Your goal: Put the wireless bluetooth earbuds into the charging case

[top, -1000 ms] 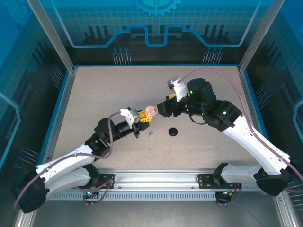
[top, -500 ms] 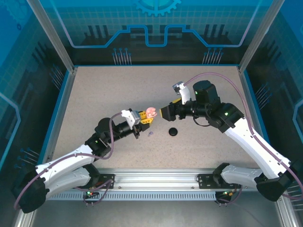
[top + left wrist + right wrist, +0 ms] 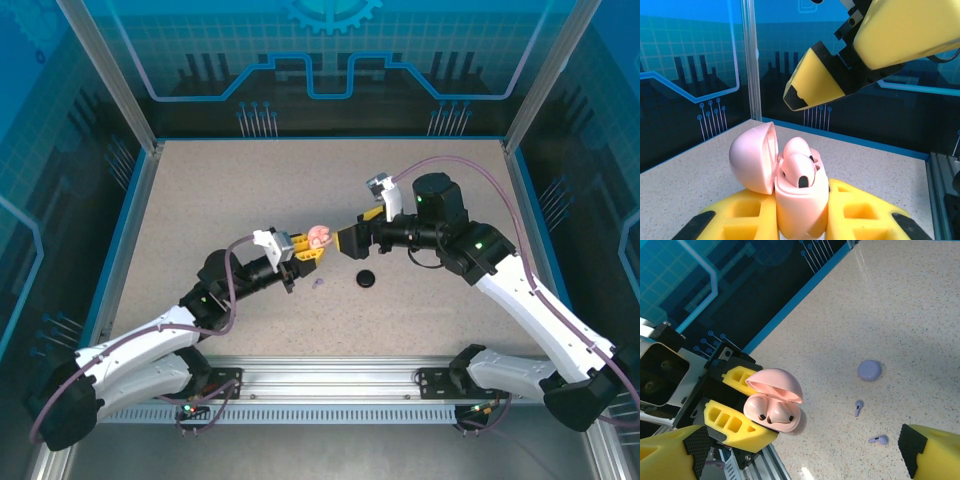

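The left tool [image 3: 306,250] clamps the pink charging case [image 3: 800,200] over the middle of the tabletop [image 3: 220,200]. Its lid [image 3: 754,157] is hinged open and both pale pink earbuds [image 3: 799,170] are seated inside. The right tool [image 3: 347,240], spread wide and empty, hovers at the case's 3 o'clock. Closing the lid looks to be next: nudge its crown gently with one finger while the left grip holds firm. Two lilac earbuds [image 3: 858,407] lie at the case's 6 o'clock.

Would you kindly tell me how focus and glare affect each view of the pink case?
Left wrist: the pink case is sharp and evenly lit. Right wrist: the case and lilac buds are crisp, the right gripper's fingers at the bottom corners look softer, and a small glare spot sits on the table by the bottom edge. Top external: clear, but the case is tiny.
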